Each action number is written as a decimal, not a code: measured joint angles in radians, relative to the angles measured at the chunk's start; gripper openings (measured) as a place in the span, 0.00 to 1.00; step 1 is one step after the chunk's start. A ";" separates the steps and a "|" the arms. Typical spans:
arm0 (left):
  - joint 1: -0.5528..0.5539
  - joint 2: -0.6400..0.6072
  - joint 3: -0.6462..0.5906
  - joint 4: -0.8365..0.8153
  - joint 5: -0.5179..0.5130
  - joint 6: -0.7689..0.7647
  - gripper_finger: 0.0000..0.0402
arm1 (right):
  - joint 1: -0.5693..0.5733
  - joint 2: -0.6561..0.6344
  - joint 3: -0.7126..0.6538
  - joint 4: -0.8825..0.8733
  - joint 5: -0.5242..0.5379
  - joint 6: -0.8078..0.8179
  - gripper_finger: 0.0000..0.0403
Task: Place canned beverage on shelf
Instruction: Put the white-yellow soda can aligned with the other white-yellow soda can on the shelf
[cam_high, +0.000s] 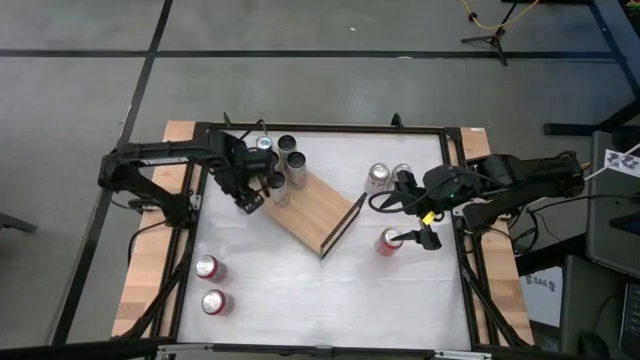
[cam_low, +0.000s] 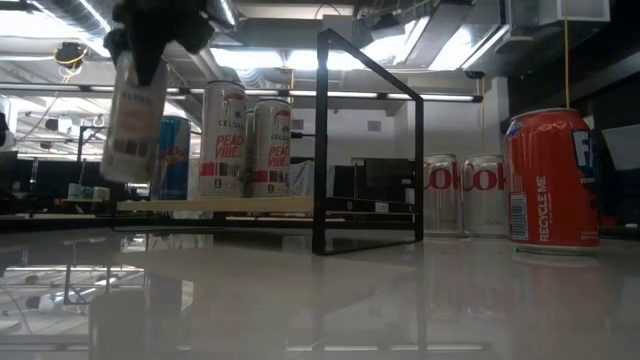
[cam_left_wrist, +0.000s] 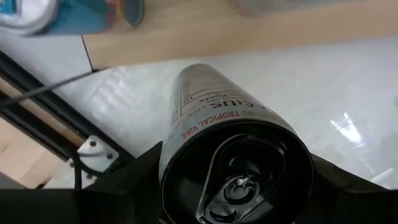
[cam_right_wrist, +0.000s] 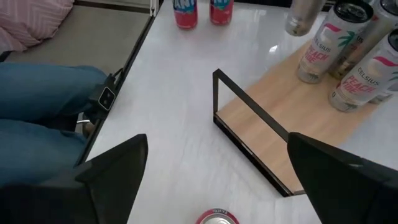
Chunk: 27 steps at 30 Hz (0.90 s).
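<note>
Hovering beside the shelf, left gripper clamps a slim can clear of the board's near edge | advice: carry it over bare wood, lower it upright, avoid the 5 cans standing there | right gripper gapes empty over a red can | glossy white table, workshop beyond.

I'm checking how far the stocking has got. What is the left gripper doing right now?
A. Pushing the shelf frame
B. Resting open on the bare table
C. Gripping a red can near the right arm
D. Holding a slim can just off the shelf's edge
D: the left gripper is closed around a slim silver can, which the low view shows raised above the table beside the shelf, not yet set down on the board.
</note>
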 joint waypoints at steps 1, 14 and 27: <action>0.019 -0.001 -0.012 0.013 0.000 0.011 0.62 | 0.000 0.000 0.000 0.002 0.000 -0.001 0.94; 0.180 0.000 -0.076 0.175 -0.018 0.103 0.62 | 0.000 0.000 0.000 0.008 0.000 -0.002 0.94; 0.234 0.000 -0.076 0.227 -0.010 0.079 0.64 | 0.000 0.000 0.000 0.007 -0.001 -0.002 0.94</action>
